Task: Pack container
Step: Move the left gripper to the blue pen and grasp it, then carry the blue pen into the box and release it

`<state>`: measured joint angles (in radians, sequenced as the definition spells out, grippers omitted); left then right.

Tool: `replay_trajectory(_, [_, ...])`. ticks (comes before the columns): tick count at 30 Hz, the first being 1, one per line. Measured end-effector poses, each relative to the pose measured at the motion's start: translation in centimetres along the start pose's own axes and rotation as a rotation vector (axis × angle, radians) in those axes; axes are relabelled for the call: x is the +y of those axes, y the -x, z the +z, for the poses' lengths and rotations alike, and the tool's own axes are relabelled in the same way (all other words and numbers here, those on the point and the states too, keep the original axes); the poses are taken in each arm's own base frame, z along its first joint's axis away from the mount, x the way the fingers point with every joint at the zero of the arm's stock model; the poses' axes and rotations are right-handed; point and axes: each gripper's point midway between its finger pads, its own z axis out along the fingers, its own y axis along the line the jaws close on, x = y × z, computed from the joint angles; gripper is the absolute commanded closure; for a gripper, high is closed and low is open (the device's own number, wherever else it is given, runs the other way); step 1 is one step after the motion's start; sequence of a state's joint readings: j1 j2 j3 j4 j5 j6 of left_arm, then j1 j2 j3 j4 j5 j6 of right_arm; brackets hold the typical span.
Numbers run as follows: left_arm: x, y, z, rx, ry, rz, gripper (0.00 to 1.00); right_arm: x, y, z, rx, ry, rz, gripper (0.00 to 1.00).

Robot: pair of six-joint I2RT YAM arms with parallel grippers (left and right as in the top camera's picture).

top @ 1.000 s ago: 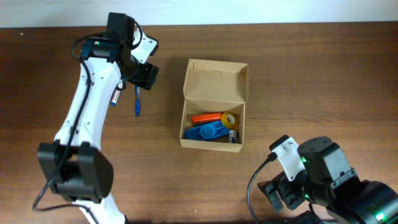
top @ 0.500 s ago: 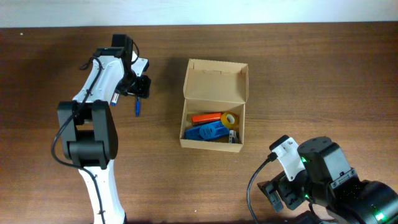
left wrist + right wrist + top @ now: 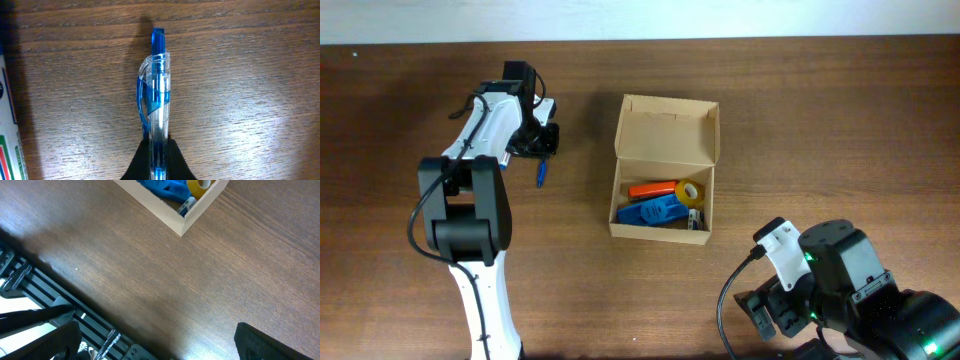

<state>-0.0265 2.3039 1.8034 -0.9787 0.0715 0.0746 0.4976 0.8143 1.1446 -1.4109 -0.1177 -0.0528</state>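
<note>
Grip made: your left gripper [image 3: 158,151] just clamped onto pen [image 3: 156,95], lying on table [image 3: 250,75]. Next, carry it to open box [image 3: 617,205]. Right gripper [image 3: 157,336] wide apart, empty.

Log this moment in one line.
left gripper: shut on blue pen | right gripper: open | container: lid open, partly filled

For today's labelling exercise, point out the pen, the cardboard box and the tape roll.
Blue-and-clear plastic pen [image 3: 159,95]: left wrist view, mid-barrel.
Tan cardboard box [image 3: 665,138]: overhead view, open flap lid.
Yellow tape roll [image 3: 684,190]: overhead view, its ring.
</note>
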Motion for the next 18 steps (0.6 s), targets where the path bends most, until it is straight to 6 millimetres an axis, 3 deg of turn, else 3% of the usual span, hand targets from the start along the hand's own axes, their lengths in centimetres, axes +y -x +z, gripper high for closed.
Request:
replay_trajectory(5, [-0.7,0.1,-0.1,-0.002,0.0,0.004,0.98,0.0,0.0,0.0,0.0,0.0,0.001,0.01])
replay_trajectory(8, [-2.9,0.5,-1.6,-0.033,0.007,0.053,0.98,0.0,0.0,0.0,0.0,0.0,0.0,0.01])
replay_trajectory(10, [-5.1,1.3,-6.0,-0.12,0.03,0.119,0.98,0.0,0.0,0.0,0.0,0.0,0.0,0.01])
replay_trajectory(13, [-9.1,0.9,-13.2,-0.243,0.033,0.265,0.98,0.0,0.0,0.0,0.001,0.0,0.0,0.01])
replay_trajectory(15, [-11.7,-0.1,-15.9,-0.283,0.029,0.367,0.98,0.0,0.0,0.0,0.0,0.0,0.0,0.01])
replay_trajectory(18, [-15.7,-1.6,-17.1,-0.297,0.02,0.548,0.98,0.0,0.0,0.0,0.0,0.0,0.0,0.01])
